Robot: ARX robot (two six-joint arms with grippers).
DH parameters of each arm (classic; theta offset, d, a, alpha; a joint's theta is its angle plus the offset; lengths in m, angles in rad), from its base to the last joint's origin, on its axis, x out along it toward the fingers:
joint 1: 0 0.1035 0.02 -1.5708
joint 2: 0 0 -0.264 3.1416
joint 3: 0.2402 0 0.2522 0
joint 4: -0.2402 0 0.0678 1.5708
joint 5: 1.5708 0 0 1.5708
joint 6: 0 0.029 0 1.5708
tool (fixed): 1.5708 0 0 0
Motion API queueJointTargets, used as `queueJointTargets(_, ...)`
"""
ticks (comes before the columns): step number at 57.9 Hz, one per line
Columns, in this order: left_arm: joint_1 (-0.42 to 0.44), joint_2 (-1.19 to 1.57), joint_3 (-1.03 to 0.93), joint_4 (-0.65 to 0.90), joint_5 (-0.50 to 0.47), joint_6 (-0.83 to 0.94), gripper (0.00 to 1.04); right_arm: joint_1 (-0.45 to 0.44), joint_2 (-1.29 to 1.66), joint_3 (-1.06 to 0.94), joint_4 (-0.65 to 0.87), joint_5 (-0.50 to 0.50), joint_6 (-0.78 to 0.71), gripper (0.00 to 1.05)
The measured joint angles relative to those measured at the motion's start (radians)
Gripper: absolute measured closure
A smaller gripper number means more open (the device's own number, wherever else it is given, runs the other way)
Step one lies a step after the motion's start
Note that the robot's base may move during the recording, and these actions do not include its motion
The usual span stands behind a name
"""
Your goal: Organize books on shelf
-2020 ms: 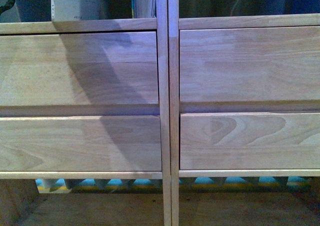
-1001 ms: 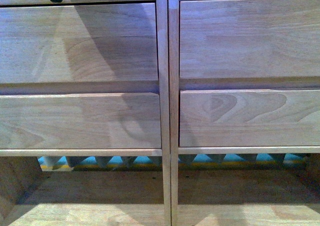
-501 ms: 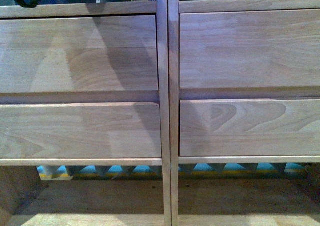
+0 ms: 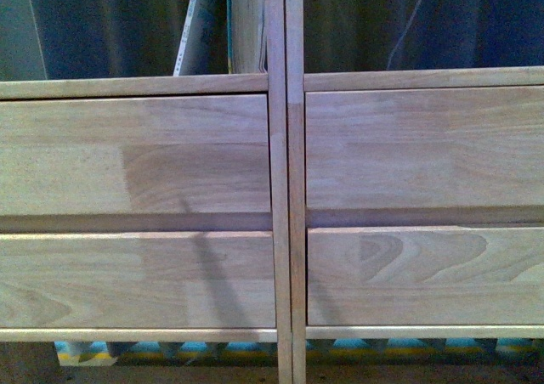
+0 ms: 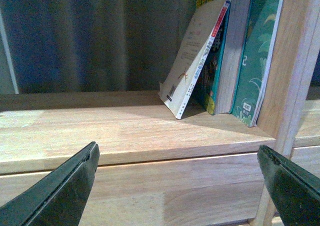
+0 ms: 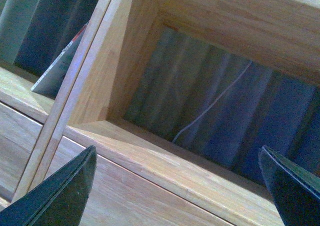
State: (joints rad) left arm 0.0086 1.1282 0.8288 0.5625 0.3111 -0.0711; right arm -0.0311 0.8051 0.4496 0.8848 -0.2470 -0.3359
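A: Where are the books (image 5: 220, 61)?
B: In the shelf (image 4: 286, 189), in the open compartment above the drawer fronts (image 4: 136, 155), packed against the centre post (image 5: 285, 81). The white-and-red-spined one (image 5: 195, 61) leans tilted onto the teal-edged volume (image 5: 240, 51).
A: And the left gripper (image 5: 180, 186)?
B: Spread wide, holding nothing, facing that compartment's board, touching nothing.
A: The right gripper (image 6: 175, 191)?
B: Also wide apart and empty, before the compartment on the post's other side, where a thin cable (image 6: 210, 108) hangs against the dark curtain (image 6: 225, 111).

Just a dark curtain (image 4: 399, 23) hanging behind, thin pale cord (image 6: 210, 108) dangling down it, blue-and-yellow flooring (image 4: 408, 347) underneath.
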Motion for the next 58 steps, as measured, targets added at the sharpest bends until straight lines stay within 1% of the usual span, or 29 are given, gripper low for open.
queueJointTargets(9,0.001,-0.013,-0.002,-0.001,0.007,-0.029,0.07,0.000,0.000,0.000,0.000,0.000,0.000,0.07)
queueJointTargets(10,0.000,-0.014,-0.002,-0.008,-0.002,-0.026,0.08,-0.001,0.000,0.000,0.000,0.001,0.000,0.07)
queueJointTargets(12,-0.007,-0.027,0.008,-0.111,-0.106,-0.002,0.14,-0.001,-0.001,0.001,-0.003,0.006,0.001,0.07)
queueJointTargets(13,-0.008,-0.041,0.006,-0.167,-0.158,0.009,0.17,0.006,-0.011,0.012,-0.053,0.036,0.028,0.09)
queueJointTargets(14,-0.008,-0.048,0.002,-0.193,-0.183,0.014,0.19,0.010,-0.019,0.022,-0.097,0.062,0.040,0.11)
queueJointTargets(16,-0.008,-0.078,-0.029,-0.258,-0.263,0.028,0.26,0.023,-0.053,0.069,-0.295,0.151,0.107,0.17)
queueJointTargets(17,-0.008,-0.086,-0.041,-0.262,-0.277,0.031,0.28,0.024,-0.062,0.078,-0.340,0.170,0.124,0.19)
queueJointTargets(18,-0.007,-0.101,-0.067,-0.262,-0.295,0.035,0.31,0.025,-0.082,0.087,-0.425,0.205,0.158,0.22)
queueJointTargets(19,-0.006,-0.115,-0.093,-0.259,-0.306,0.038,0.35,0.025,-0.103,0.088,-0.500,0.228,0.188,0.25)
queueJointTargets(21,-0.006,-0.134,-0.134,-0.247,-0.312,0.043,0.40,0.025,-0.127,0.076,-0.594,0.244,0.224,0.30)
queueJointTargets(23,-0.006,-0.154,-0.173,-0.230,-0.313,0.047,0.46,0.026,-0.148,0.051,-0.658,0.244,0.245,0.35)
queueJointTargets(25,-0.006,-0.171,-0.210,-0.214,-0.312,0.049,0.51,0.027,-0.169,0.019,-0.685,0.244,0.266,0.41)
queueJointTargets(29,-0.009,-0.209,-0.288,-0.179,-0.307,0.054,0.63,0.030,-0.204,-0.039,-0.684,0.242,0.293,0.53)
queueJointTargets(30,-0.010,-0.215,-0.298,-0.174,-0.307,0.055,0.65,0.030,-0.208,-0.046,-0.681,0.242,0.297,0.54)
queueJointTargets(32,-0.010,-0.236,-0.338,-0.158,-0.308,0.056,0.72,0.030,-0.220,-0.076,-0.672,0.248,0.305,0.61)
queueJointTargets(33,-0.010,-0.241,-0.348,-0.154,-0.309,0.056,0.74,0.029,-0.224,-0.084,-0.669,0.249,0.307,0.63)
queueJointTargets(39,-0.008,-0.307,-0.457,-0.116,-0.311,0.059,0.97,0.030,-0.275,-0.172,-0.645,0.245,0.319,0.86)
queueJointTargets(41,-0.008,-0.320,-0.478,-0.109,-0.311,0.059,1.02,0.030,-0.288,-0.186,-0.641,0.245,0.322,0.91)
queueJointTargets(45,-0.008,-0.351,-0.522,-0.099,-0.311,0.061,1.02,0.030,-0.314,-0.219,-0.634,0.247,0.321,1.02)
queueJointTargets(58,-0.008,-0.446,-0.629,-0.089,-0.311,0.061,1.02,0.030,-0.389,-0.300,-0.629,0.246,0.325,1.02)
